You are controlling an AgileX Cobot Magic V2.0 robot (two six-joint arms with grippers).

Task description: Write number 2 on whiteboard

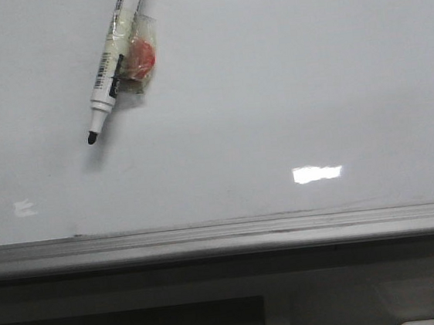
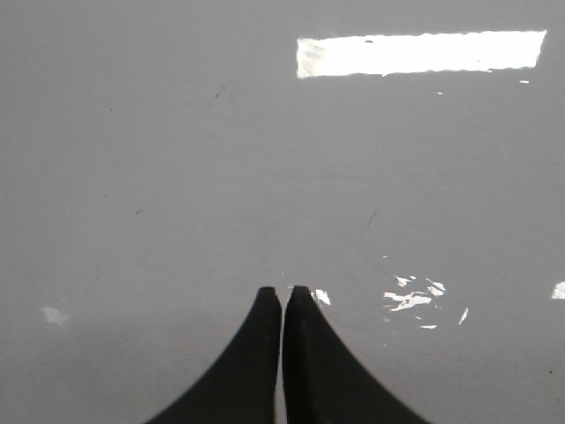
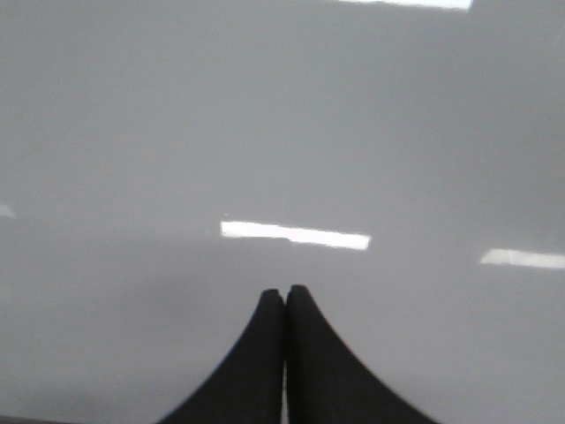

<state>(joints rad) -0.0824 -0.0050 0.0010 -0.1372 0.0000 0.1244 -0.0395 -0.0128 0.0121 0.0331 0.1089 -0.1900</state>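
where the frame crops it, marker top vanishes.

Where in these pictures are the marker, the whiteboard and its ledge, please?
marker (image 1: 106,69): front view, on its white barrel.
whiteboard (image 1: 287,93): front view, on bare glossy surface.
ledge (image 1: 225,238): front view, on the grey strip's middle.

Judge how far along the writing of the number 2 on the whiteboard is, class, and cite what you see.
Done: nothing is written; the whiteboard shows no digit, only light reflections. In hand: a black-tipped marker hangs tip-down at the board's upper left, uncapped. Both wrist views show the left gripper and right gripper shut on nothing, facing blank board. Left: grasping or steering the marker and drawing the whole 2.
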